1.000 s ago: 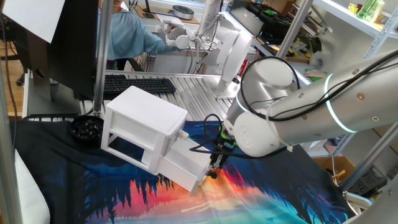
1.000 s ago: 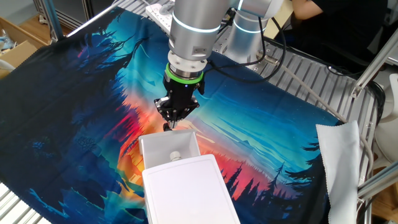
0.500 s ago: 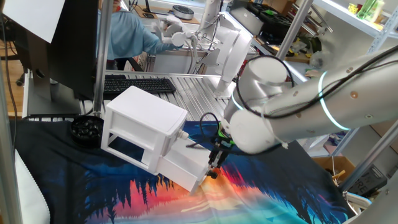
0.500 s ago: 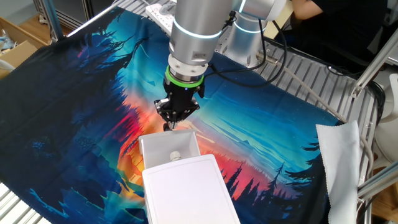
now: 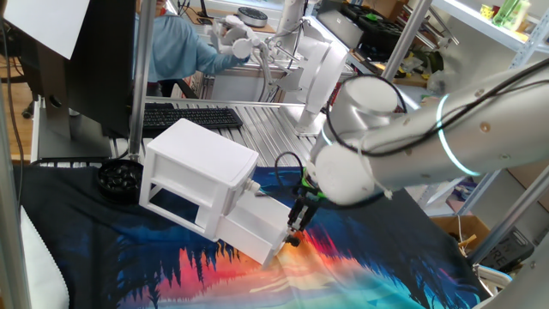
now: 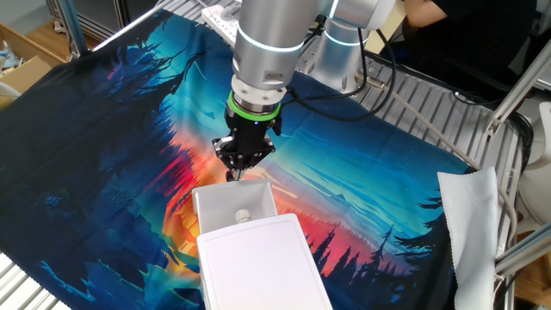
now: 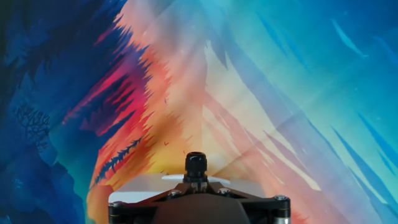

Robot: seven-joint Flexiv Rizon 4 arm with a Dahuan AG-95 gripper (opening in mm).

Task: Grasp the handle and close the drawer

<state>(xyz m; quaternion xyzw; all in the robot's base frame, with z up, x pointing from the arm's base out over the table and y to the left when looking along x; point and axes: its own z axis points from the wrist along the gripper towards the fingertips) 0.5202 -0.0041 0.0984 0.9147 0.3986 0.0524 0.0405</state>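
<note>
A small white cabinet [image 5: 199, 163] stands on the colourful cloth. Its bottom drawer [image 5: 255, 225] is pulled out toward the arm, and the other fixed view shows down into the open white drawer [image 6: 232, 204]. The handle [image 7: 196, 163], a tiny dark knob, pokes up between my fingertips in the hand view. My gripper [image 7: 196, 180] is shut on it. My gripper [image 5: 294, 235] sits at the drawer's front face, and from the other side my gripper [image 6: 233, 172] touches the drawer's front edge, hiding the handle there. The top drawer's paler knob [image 5: 255, 184] sits above.
A printed cloth [image 6: 112, 146] covers the table. A black keyboard [image 5: 193, 118] and a round black object [image 5: 118, 178] lie behind the cabinet. A person in blue [image 5: 184, 47] is at the back. A white sheet [image 6: 469, 228] hangs at the right edge by metal posts.
The arm's upper links have shifted slightly to the left. The gripper stays shut at the drawer front, and the drawer looks just as far out.
</note>
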